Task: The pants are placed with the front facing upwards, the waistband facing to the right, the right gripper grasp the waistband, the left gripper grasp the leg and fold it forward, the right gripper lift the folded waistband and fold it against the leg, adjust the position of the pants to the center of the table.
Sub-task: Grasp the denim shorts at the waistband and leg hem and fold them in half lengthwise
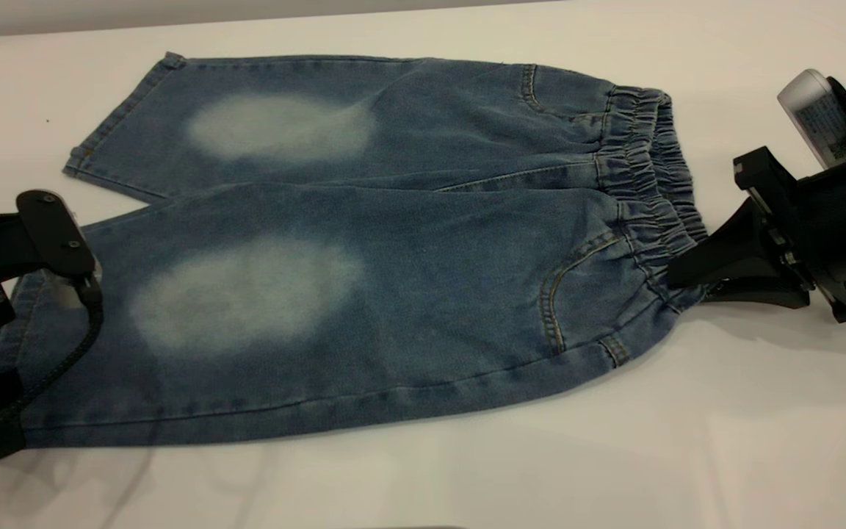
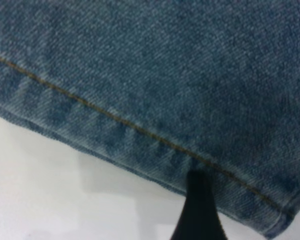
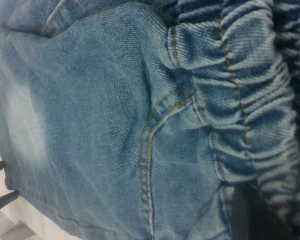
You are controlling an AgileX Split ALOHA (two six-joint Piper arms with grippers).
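Pants [image 1: 364, 250] flat on table [image 1: 687, 455], right gripper [image 1: 676, 279] pinching waistband [image 1: 651, 198], left gripper [image 1: 34, 294] at leg hem.

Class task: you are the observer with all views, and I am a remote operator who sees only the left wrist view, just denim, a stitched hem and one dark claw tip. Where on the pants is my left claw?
Observer: The left claw is at the hem end of the near leg of the pants, at the exterior view's left edge.
Operator: Is the right claw anywhere near the cloth?
Observer: Yes. The right claw has its tips at the near end of the waistband, at the pants' right end.
Operator: Are the pants folded yet?
Observer: No. They lie flat and front up on the table, both legs spread out and a pale oval showing on each.
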